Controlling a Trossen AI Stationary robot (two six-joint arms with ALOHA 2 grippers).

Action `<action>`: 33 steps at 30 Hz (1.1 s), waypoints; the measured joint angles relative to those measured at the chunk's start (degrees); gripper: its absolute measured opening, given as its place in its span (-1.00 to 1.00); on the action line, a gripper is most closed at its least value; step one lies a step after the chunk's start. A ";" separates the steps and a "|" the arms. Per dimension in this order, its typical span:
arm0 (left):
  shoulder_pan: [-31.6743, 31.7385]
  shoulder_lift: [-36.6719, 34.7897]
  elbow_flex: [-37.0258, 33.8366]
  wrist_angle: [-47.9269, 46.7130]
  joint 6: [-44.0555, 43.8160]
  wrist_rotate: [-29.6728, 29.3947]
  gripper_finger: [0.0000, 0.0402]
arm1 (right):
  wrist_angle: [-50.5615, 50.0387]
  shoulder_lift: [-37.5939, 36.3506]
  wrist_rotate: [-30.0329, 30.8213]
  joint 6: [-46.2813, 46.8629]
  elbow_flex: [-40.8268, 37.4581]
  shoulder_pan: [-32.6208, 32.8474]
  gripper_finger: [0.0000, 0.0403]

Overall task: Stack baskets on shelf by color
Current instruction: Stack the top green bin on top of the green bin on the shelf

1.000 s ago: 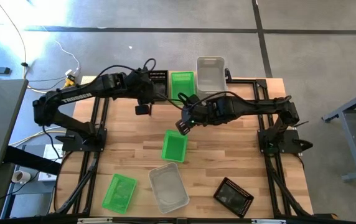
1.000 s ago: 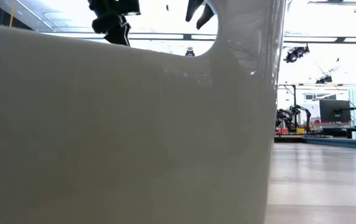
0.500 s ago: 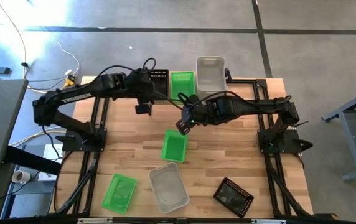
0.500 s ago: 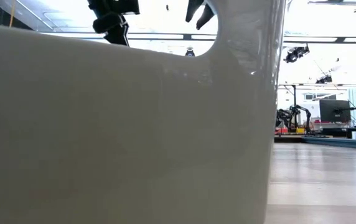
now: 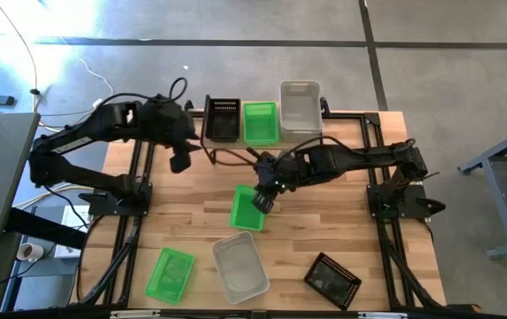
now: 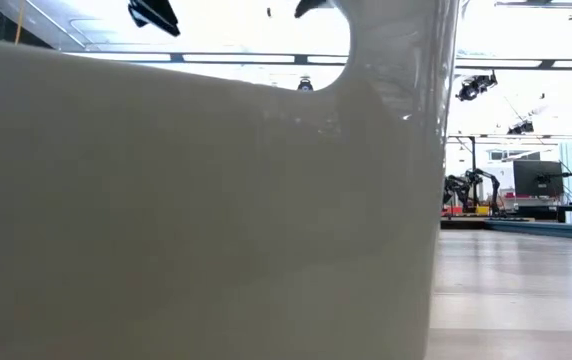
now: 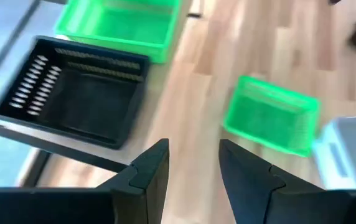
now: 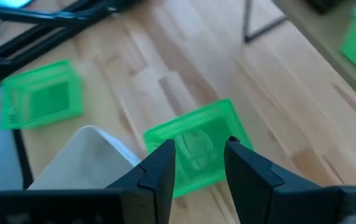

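Baskets still loose on the table (image 5: 324,213) wait while the right gripper (image 5: 261,200), fingers parted and empty, passes over the middle green basket (image 5: 247,208), apparently moving on toward the clear basket in front; the left gripper (image 5: 179,163), part open, moves up and back from the shelf.

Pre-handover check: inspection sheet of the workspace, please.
Surface: wooden table, bare between the baskets.
Job's things: shelf holds black basket, green basket, clear basket. On the table: green basket, green basket, clear basket, black basket.
Clutter: nothing seen.
Grippers: left gripper part open, empty, near the shelf's left end; right gripper part open over the middle green basket.
Cables: black loops on the left arm; white cable on the floor.
Surroundings: grey floor; another robot rig in the distance.
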 joint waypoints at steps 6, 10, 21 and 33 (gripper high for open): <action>-5.26 -4.68 -6.18 -0.23 -5.13 1.14 -0.35 | 3.09 1.08 -0.22 -3.58 0.00 3.28 -0.39; -9.25 -7.66 -10.65 0.95 -8.87 1.82 -0.35 | 2.98 3.39 -1.60 -4.13 0.00 4.90 -0.39; -17.00 -9.47 -12.85 1.16 -14.58 1.60 -0.35 | 2.11 9.25 -7.53 -16.03 -0.02 7.46 -0.39; -19.88 -9.45 -12.85 1.14 -16.52 -0.27 -0.35 | 1.43 15.93 -6.68 -23.16 -0.02 7.66 -0.39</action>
